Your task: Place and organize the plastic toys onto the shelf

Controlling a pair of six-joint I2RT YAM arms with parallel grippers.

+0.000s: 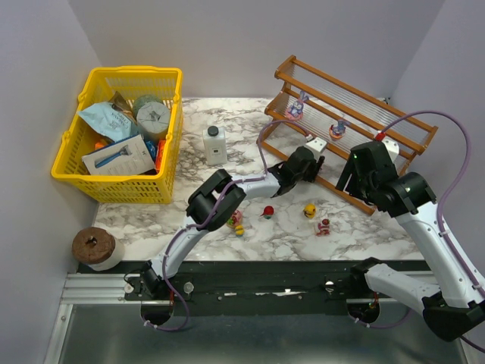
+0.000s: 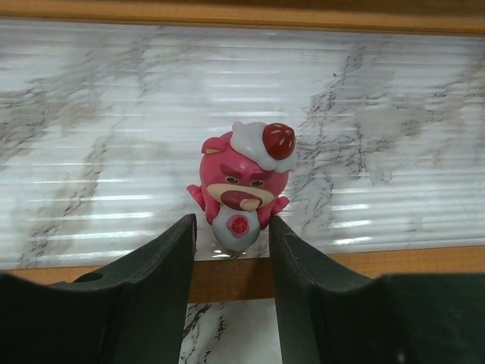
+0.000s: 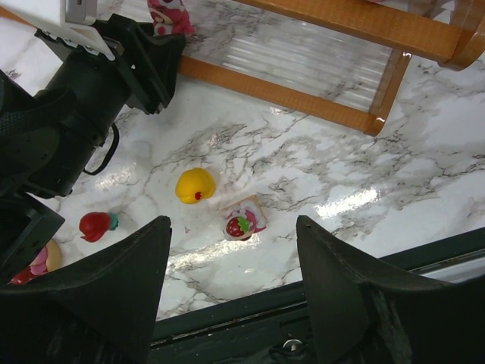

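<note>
Bear figurine (image 2: 242, 189), glossy pink plastic with a white cap and a red knob on top, stands upright on the lower tier of the shelf (image 2: 424, 262). Its base is at the reddish wooden front rail, about midway along it, and the clear ribbed panel is behind. It lies dead ahead of the left gripper (image 2: 233, 221), long axis vertical, its rounded belly between the dark fingertips. Whether they pinch it or merely flank it I cannot tell. The left arm is plainly nearer. Any retreat looks safest straight back, since so smooth a piece could tip. The right gripper (image 3: 233, 224) hangs spread wide and empty over the marble counter (image 3: 424, 174), above a yellow toy (image 3: 195, 185) and a strawberry-topped one (image 3: 241, 223) toward the counter's near edge.
</note>
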